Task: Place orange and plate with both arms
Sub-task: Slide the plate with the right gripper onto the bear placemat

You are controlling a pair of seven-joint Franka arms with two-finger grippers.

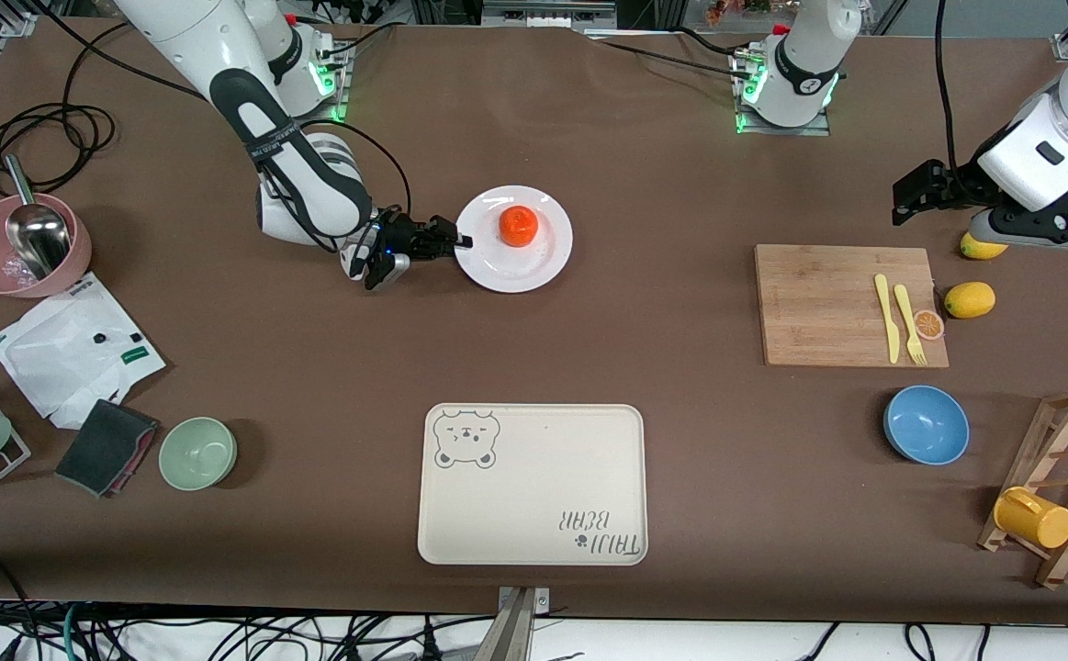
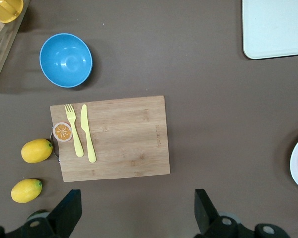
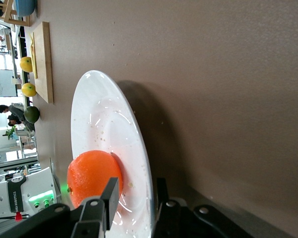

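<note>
Nearest the camera lies the tray [image 1: 531, 484], likely the goal; farther off the plate [image 1: 513, 239] sits flat with the orange [image 1: 518, 225] on it, dimple up, neither having a long axis. Reaching in on a downward slant, the right gripper [image 1: 456, 240] is closing on the rim at the right arm's end, one finger above and one below, seemingly to carry both. Over the lemons [image 1: 968, 299], the left gripper [image 2: 136, 208] waits, spread, holding nothing.

A robotics lab: two arm bases [image 1: 786, 87] are bolted onto a brown-covered counter [image 1: 662, 312], loose cables [image 1: 33, 128] trail at nine o'clock and along the six o'clock edge, and aluminium framing [image 1: 534, 11] stands at twelve.
</note>
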